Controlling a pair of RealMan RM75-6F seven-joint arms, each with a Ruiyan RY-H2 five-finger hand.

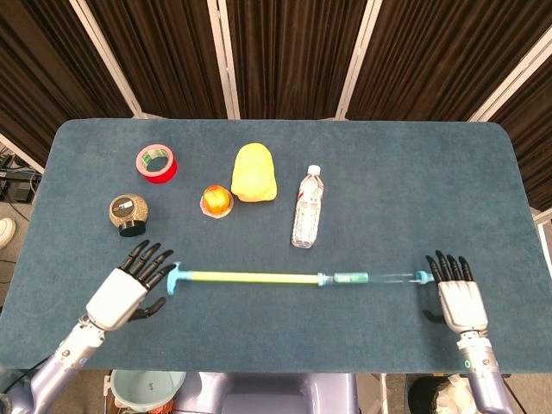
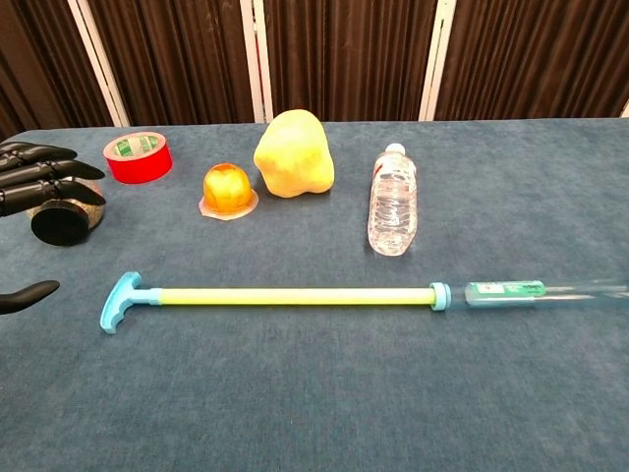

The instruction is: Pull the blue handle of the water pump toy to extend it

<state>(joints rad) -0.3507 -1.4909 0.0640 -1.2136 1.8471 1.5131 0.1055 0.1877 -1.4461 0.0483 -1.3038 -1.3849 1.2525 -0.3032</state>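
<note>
Water pump toy (image 1: 293,279) lies flat on counter (image 1: 388,190), blue handle (image 1: 173,278) drawn out (pull looks done). Left hand (image 1: 125,289) and right hand (image 1: 455,293) both open, empty, beside its ends. Next: likely withdraw arms.

Left hand (image 1: 121,293) and right hand (image 1: 457,297) are showing white palm shells, black fingers (image 2: 39,172), and silvery-purple forearms at frame bottom.

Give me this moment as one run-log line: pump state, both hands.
water pump toy: extended, lying on table | blue handle: free | left hand: open, beside handle | right hand: open, at clear tube end
</note>
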